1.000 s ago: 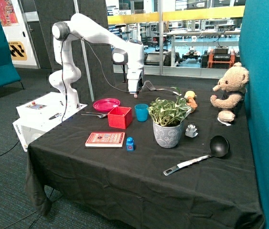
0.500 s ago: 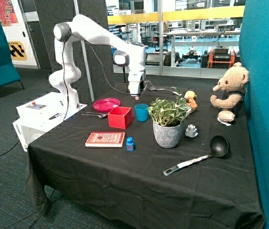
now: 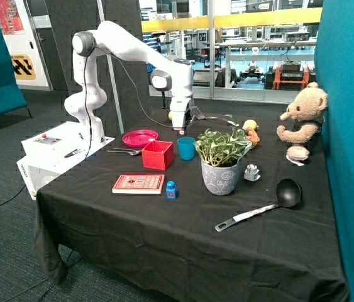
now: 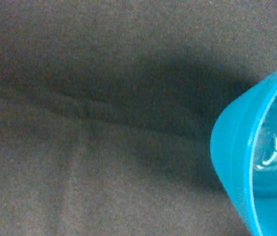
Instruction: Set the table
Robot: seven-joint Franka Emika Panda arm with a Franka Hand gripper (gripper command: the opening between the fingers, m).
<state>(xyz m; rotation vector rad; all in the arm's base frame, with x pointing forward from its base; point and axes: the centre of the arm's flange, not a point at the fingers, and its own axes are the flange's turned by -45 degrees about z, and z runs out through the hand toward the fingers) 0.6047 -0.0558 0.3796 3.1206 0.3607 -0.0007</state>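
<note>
The hand (image 3: 181, 130) has slid toward the blue cup (image 3: 186, 148), now hovering just above it over the black tabletop (image 3: 183, 239); its grip cannot be told.

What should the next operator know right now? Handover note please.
Hand: hovering just above and behind the blue cup, holding nothing that shows; whether it is open or shut cannot be told. The wrist view shows the cup's rim at the edge of frame over bare cloth.
Table: pink plate at the far corner nearest the robot base, cutlery beside it, red box between plate and cup. Book, small blue block, potted plant, ladle, teddy bear lie scattered.
Done: no place setting arranged.
Left: likely grasp the cup, then arrange plate, cutlery and cup together.
</note>
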